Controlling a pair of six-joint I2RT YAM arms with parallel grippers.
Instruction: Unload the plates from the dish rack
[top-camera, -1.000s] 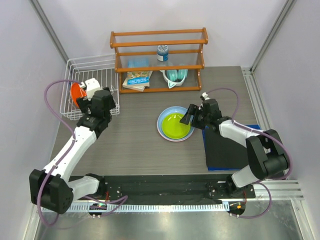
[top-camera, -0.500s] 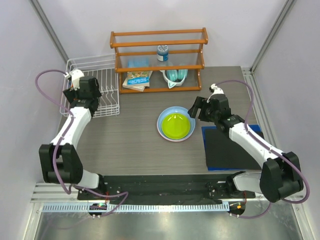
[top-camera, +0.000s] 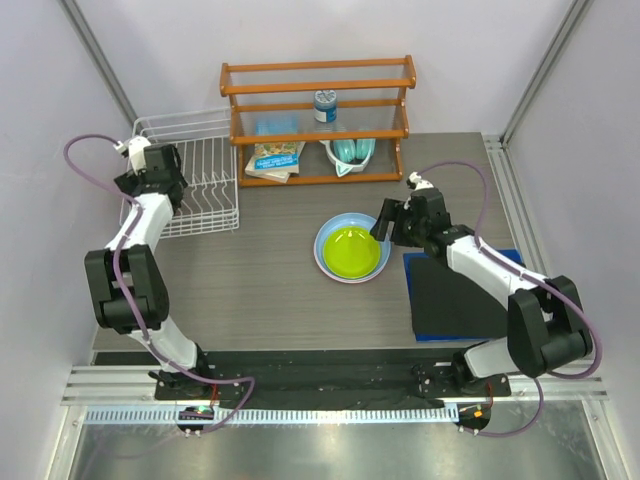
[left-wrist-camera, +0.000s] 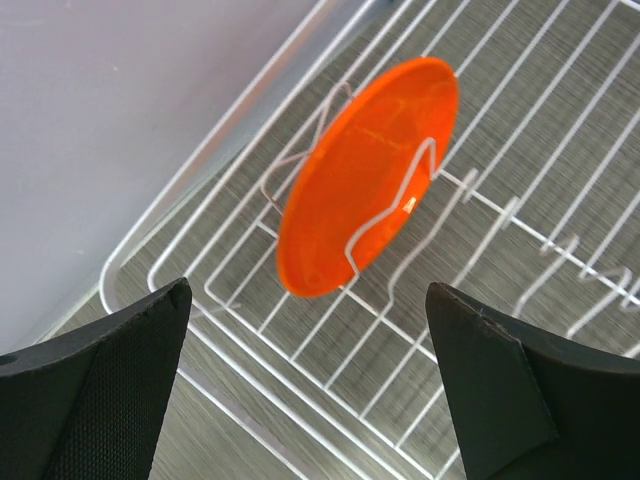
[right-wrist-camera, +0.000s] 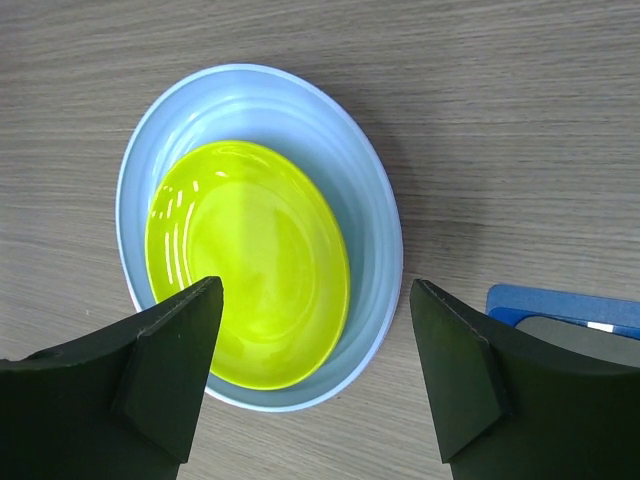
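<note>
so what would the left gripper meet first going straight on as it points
Probably the orange plate standing between the dish rack tines, centred ahead of the left gripper and its open fingers; how far is unclear.

The left arm (top-camera: 128, 240) folds sharply at the elbow and reaches up the far left side. Its left gripper (left-wrist-camera: 308, 300) points downward, jaws spread wide with nothing between them. The right arm (top-camera: 485, 265) stretches from the near right toward the middle. Its right gripper (right-wrist-camera: 315, 300) also faces down, fingers well apart and gripping nothing.
</note>
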